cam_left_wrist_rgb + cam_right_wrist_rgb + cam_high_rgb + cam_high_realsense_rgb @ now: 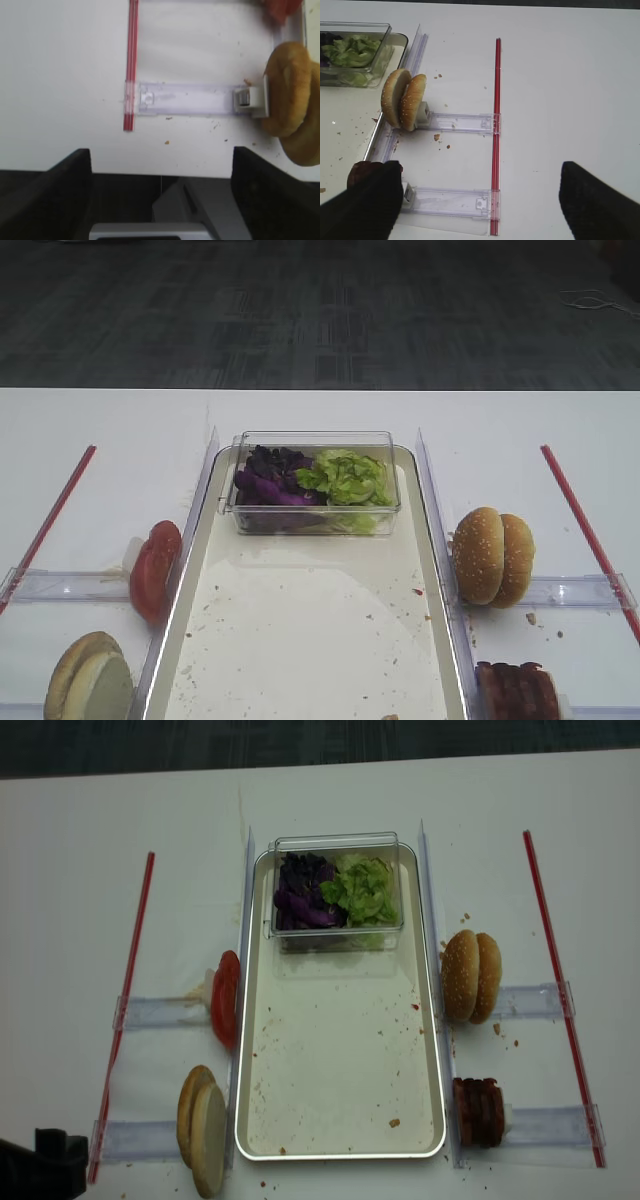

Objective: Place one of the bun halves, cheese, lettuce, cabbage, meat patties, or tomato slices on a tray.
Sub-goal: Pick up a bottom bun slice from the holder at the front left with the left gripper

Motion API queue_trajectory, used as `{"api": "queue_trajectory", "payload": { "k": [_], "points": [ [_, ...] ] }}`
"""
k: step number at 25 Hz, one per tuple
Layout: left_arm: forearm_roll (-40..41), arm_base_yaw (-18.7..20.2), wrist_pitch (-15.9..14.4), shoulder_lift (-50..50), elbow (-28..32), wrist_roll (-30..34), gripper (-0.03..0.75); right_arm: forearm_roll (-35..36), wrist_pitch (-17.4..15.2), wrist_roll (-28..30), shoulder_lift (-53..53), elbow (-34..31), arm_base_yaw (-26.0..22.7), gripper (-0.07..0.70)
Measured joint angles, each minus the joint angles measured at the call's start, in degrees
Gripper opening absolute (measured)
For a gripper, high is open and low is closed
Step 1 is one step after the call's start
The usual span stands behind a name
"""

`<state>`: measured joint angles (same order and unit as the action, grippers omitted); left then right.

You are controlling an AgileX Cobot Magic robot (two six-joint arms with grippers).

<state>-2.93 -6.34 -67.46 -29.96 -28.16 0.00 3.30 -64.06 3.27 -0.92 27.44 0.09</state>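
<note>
The off-white tray [300, 630] [340, 1060] lies mid-table, bare but for crumbs. At its far end a clear box holds purple cabbage [268, 480] and green lettuce [348, 477]. Left of the tray stand tomato slices [154, 568] and, nearer, the bun halves [88, 680] [292, 95]. The meat patties [515, 692] [360, 171] sit at the tray's right. No cheese is in view. My left gripper [160, 187] is open and empty over the table's front edge, left of the bun halves. My right gripper [480, 200] is open and empty above the table, its left finger well clear of the patties.
Sesame-seeded buns [492, 555] stand on edge right of the tray. Clear plastic racks [460, 122] [190, 97] and red strips [585, 530] [50, 520] lie on both sides. A dark part of the left arm [40, 1168] shows at the near left corner.
</note>
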Motion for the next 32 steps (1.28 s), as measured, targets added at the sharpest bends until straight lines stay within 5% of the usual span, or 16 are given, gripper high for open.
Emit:
{"api": "queue_trajectory", "payload": {
  "k": [9, 18, 24, 32],
  "points": [
    [1.21, 0.0, 1.4, -24.31, -0.44, 0.0, 0.559, 0.0, 0.0, 0.0, 0.0, 0.0, 0.0, 0.66],
    [1.2, 0.0, 2.74, -25.84, -0.9, -0.55, 0.559, 0.0, 0.0, 0.0, 0.0, 0.0, 0.0, 0.66],
    [1.09, 0.0, -1.48, -25.84, -6.94, -1.56, 0.559, 0.0, 0.0, 0.0, 0.0, 0.0, 0.0, 0.66],
    [0.2, 0.0, -2.45, -25.84, -9.12, -2.55, 0.559, 0.0, 0.0, 0.11, 0.0, 0.0, 0.0, 0.66]
  ]
}}
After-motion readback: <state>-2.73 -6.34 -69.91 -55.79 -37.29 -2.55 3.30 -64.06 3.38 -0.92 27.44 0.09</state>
